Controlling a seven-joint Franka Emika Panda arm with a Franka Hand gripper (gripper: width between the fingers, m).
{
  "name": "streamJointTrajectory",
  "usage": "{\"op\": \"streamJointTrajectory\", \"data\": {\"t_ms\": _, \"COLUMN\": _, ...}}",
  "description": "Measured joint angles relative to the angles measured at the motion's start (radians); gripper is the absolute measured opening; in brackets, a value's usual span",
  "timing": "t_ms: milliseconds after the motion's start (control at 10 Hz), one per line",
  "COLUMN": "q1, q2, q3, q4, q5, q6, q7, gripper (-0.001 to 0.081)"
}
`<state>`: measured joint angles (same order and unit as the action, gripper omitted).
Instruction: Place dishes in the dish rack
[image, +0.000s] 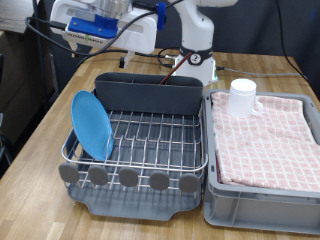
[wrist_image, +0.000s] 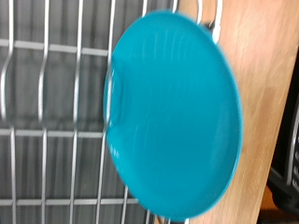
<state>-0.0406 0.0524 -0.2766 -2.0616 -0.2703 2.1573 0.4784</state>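
The round flat turquoise-blue plate (image: 92, 125) is standing on edge, leaning a little, in the silver wire grid dish rack (image: 150, 140) at the exterior view's left side, so this one dish is already sitting in the rack. In the wrist view the same plate (wrist_image: 173, 117) is filling most of the picture, lying over the rack's wires (wrist_image: 47, 112) with the wooden tabletop (wrist_image: 266, 56) showing beside it. Judging by its look, the plate is stiff, light and smooth, probably slippery at the face; its thin rim is the only sensible place to pinch, and it would be tipping easily if nudged. The rack is resting on a dark grey plastic tray (image: 140, 200) with a tall grey caddy (image: 150, 92) at its far side and a row of round grey tabs (image: 128, 178) along its near edge. The white handled mug (image: 243, 96) is sitting on the pink checked cloth (image: 265, 140) that is lining the grey bin (image: 260, 205), just beside the rack at the exterior view's right; it looks hard, breakable and best taken by its wall or handle. The spoon is not showing. The gripper (image: 100, 22) is hanging near the exterior view's top left, well above the plate; its fingers are wide apart, and nothing is showing between them.
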Motion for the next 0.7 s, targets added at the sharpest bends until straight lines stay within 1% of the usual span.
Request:
{"op": "streamJointTrajectory", "data": {"t_ms": 200, "q1": 0.01, "q2": 0.0, "q3": 0.026, "q4": 0.042, "q5": 0.022, "q6": -0.08, "q7": -0.033, "gripper": 0.0803}}
{"op": "streamJointTrajectory", "data": {"t_ms": 400, "q1": 0.03, "q2": -0.01, "q3": 0.063, "q4": 0.064, "q5": 0.068, "q6": -0.137, "q7": -0.031, "gripper": 0.0803}}
{"op": "streamJointTrajectory", "data": {"t_ms": 700, "q1": 0.066, "q2": -0.034, "q3": 0.121, "q4": 0.067, "q5": 0.139, "q6": -0.22, "q7": 0.039, "gripper": 0.0803}}
